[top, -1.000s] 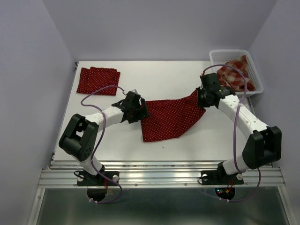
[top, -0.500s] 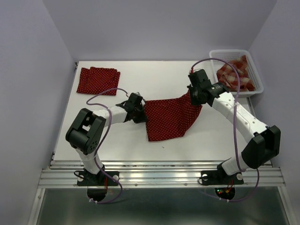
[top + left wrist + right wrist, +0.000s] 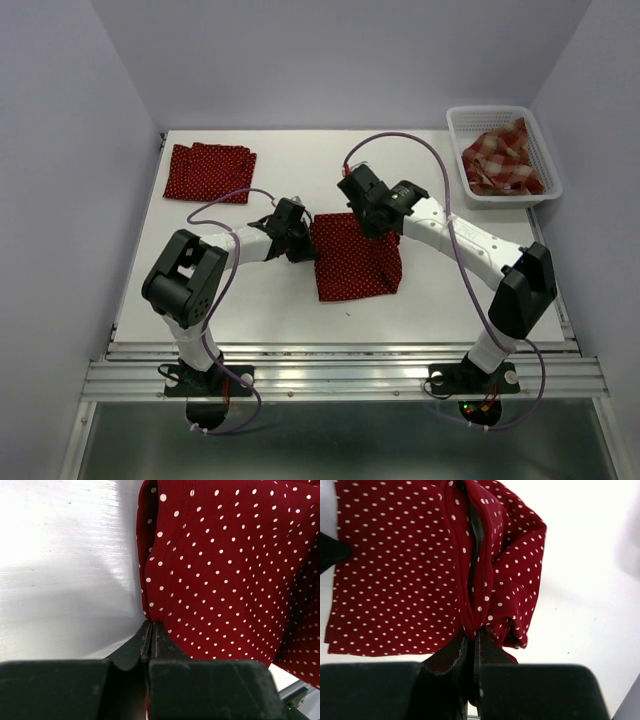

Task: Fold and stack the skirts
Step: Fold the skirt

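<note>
A dark red polka-dot skirt [image 3: 358, 260] lies folded over in the middle of the table. My left gripper [image 3: 303, 245] is shut on its left edge [image 3: 150, 621]. My right gripper [image 3: 372, 222] is shut on a bunched edge of the same skirt [image 3: 472, 630], holding it over the skirt's top part. A second dark red polka-dot skirt [image 3: 209, 171] lies folded at the back left. The red-and-cream plaid skirt [image 3: 503, 160] sits crumpled in the white basket [image 3: 541, 145] at the back right.
The basket stands at the table's back right corner. Grey walls close in the left, right and back sides. A metal rail [image 3: 340, 375] runs along the near edge where both arm bases are bolted.
My right gripper has carried the skirt's right end leftward across the table, folding the skirt over itself. My left gripper has closed on the skirt's left edge.
</note>
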`<state>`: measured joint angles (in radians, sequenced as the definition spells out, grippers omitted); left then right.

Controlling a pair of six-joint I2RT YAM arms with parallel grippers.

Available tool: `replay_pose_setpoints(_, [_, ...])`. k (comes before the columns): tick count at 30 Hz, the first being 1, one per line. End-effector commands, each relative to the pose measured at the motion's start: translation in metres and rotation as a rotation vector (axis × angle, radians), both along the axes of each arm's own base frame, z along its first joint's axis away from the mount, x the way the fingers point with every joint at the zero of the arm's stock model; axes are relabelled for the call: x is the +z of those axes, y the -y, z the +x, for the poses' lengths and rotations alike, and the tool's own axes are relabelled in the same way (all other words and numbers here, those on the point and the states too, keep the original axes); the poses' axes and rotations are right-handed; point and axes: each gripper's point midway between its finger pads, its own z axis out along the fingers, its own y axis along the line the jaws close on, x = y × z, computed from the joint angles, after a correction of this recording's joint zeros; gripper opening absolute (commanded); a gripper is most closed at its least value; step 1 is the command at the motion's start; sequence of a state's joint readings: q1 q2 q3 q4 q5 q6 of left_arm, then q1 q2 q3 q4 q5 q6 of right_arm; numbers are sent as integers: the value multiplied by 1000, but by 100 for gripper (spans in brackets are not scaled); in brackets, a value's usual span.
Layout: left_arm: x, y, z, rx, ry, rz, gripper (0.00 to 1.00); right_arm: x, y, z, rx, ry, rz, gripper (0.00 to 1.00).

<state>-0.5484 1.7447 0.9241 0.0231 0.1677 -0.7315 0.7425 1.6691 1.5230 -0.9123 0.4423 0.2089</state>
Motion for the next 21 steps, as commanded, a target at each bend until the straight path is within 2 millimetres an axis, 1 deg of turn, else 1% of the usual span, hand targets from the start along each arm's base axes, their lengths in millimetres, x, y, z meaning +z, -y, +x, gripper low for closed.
replay_pose_setpoints(1, [-8, 3, -8, -13, -24, -16, 0, 12, -25, 2, 10, 42, 23, 1])
replay_pose_setpoints(2, [-9, 4, -9, -16, -25, -17, 0, 13, -28, 4, 5, 43, 35, 1])
replay_pose_setpoints(4, [-8, 4, -8, -14, -24, -24, 0, 10, -44, -2, 30, 35, 53, 1])
replay_pose_setpoints(8, [-8, 5, -10, -16, -25, -30, 0, -3, -63, -5, 51, 2, 76, 1])
replay_pose_setpoints(10, [-8, 5, -10, -18, -26, -32, 0, -6, -74, -10, 70, -10, 87, 1])
replay_pose_setpoints(12, [-8, 6, -11, -18, -26, -37, 0, -11, -79, -9, 67, -24, 92, 1])
replay_pose_setpoints(16, [-8, 6, -11, -16, -26, -42, 0, -18, -96, -14, 88, -50, 121, 0])
replay_pose_setpoints(21, [-9, 6, -12, -17, -29, -43, 0, -23, -114, -18, 110, -73, 147, 1])
